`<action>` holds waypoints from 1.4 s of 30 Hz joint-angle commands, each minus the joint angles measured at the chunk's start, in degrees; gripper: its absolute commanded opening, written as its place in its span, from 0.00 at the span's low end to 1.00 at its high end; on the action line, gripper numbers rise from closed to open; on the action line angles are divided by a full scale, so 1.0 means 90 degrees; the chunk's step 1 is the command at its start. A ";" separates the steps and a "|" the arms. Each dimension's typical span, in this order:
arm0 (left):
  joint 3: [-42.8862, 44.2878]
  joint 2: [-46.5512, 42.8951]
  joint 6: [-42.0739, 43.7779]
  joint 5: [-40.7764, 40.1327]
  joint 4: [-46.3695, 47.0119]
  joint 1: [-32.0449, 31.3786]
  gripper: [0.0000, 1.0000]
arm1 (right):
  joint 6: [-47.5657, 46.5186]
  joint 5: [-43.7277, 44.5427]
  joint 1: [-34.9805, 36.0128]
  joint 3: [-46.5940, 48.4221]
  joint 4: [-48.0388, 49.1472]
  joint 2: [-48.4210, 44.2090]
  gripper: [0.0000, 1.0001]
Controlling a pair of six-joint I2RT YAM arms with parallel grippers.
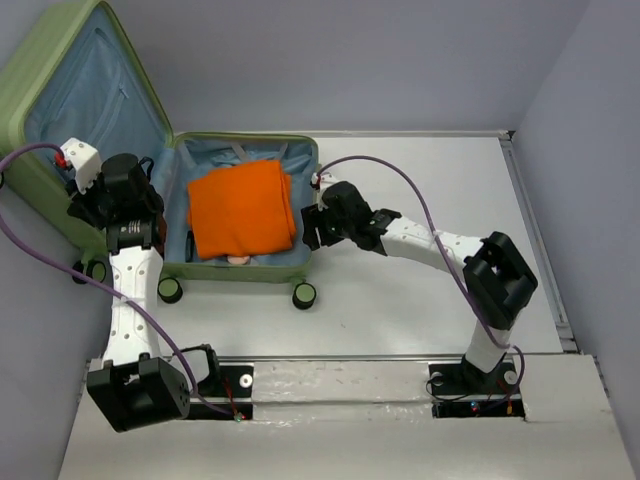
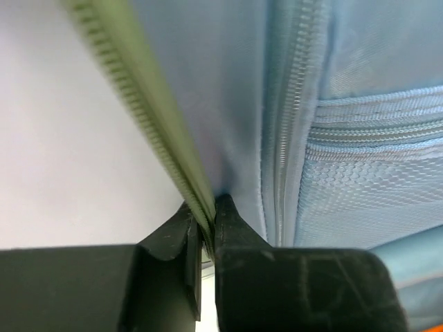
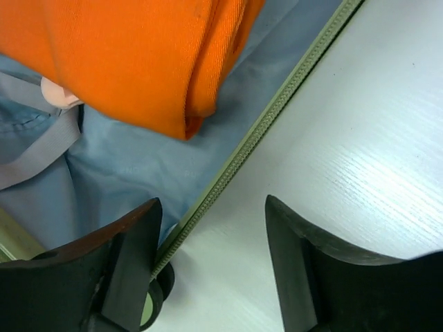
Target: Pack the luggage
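The sage-green luggage (image 1: 240, 272) lies open on the table, its lid (image 1: 35, 80) propped up at the back left and showing light blue lining. A folded orange cloth (image 1: 242, 208) rests in the base. My left gripper (image 1: 92, 205) is at the lid's lower edge. In the left wrist view, the left gripper (image 2: 210, 207) is shut on the lid's green zipper rim (image 2: 138, 90), one finger on each side. My right gripper (image 1: 312, 225) hovers open at the base's right rim. In the right wrist view, the right gripper (image 3: 212, 203) has nothing between its fingers, beside the rim (image 3: 277, 111) and the orange cloth (image 3: 138, 55).
A small pink item (image 1: 238, 260) peeks out from under the cloth's near edge. Black wheels (image 1: 304, 295) stick out along the base's near side. White table (image 1: 430, 190) extends to the right of the case. Grey walls close in behind and on both sides.
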 commanded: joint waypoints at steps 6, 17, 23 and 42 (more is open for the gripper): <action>-0.0285 -0.0413 -0.0137 0.0778 0.0756 -0.1183 0.06 | 0.0372 0.0524 0.0043 0.0453 0.0242 0.0586 0.14; -0.1702 -0.2231 0.0450 0.0238 0.0945 -0.6421 0.06 | 0.0820 0.0515 0.0043 -0.0152 0.0701 0.0148 0.07; -0.0874 -0.1639 0.0002 0.1412 -0.0607 -0.8888 0.78 | 0.1162 0.0593 -0.0463 -0.1038 0.0975 -0.0340 0.07; 0.0836 -0.1394 -0.1296 0.3224 -0.0472 -0.5961 0.99 | 0.0938 0.0455 -0.2895 -0.3190 0.0819 -0.3065 0.10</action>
